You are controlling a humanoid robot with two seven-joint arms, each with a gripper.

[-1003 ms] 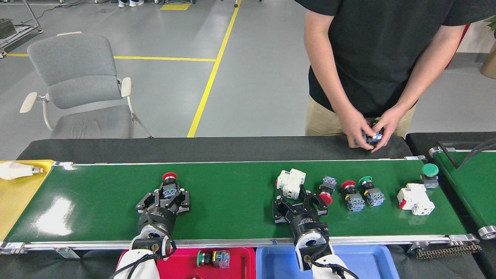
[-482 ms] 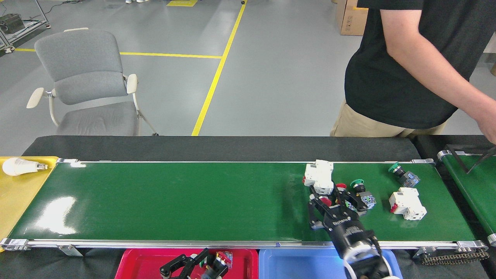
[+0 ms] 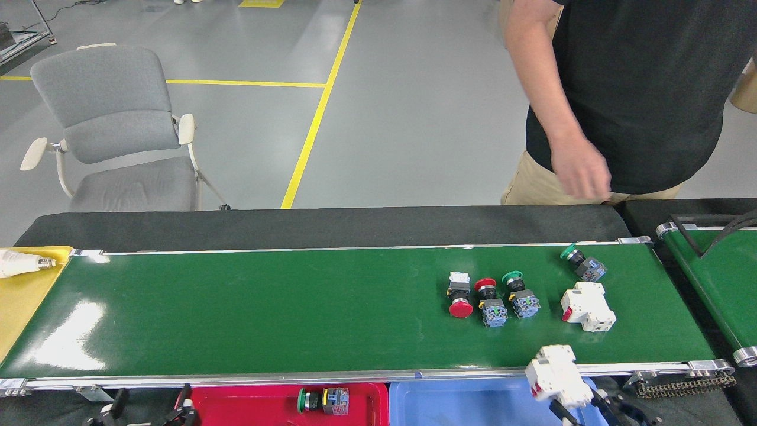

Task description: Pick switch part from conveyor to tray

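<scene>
The conveyor [image 3: 266, 307] runs across the head view. On its right part lie several switch parts: a red push-button [image 3: 460, 294], a second red one [image 3: 489, 300], a green one [image 3: 519, 294], another green one [image 3: 582, 264] and a white breaker [image 3: 587, 306]. At the bottom edge my right gripper [image 3: 576, 405] is shut on a second white breaker [image 3: 553, 376], held over the belt's front rail and the right end of the blue tray [image 3: 461, 402]. Only the two spread fingers of my left gripper [image 3: 148, 408] show, left of the red tray [image 3: 254, 402], with nothing between them.
A green push-button switch [image 3: 322, 400] lies in the red tray. A person stands behind the belt at the right, one hand [image 3: 579, 171] hanging above the black table edge. A light bulb [image 3: 20, 263] rests on a yellow surface at the left. A second belt [image 3: 718, 278] and a grey chair [image 3: 112, 136] are nearby.
My right gripper has lifted the white breaker off the belt and drawn it back to the front rail. The left gripper has moved left out of the red tray. The person's arm swung left.
</scene>
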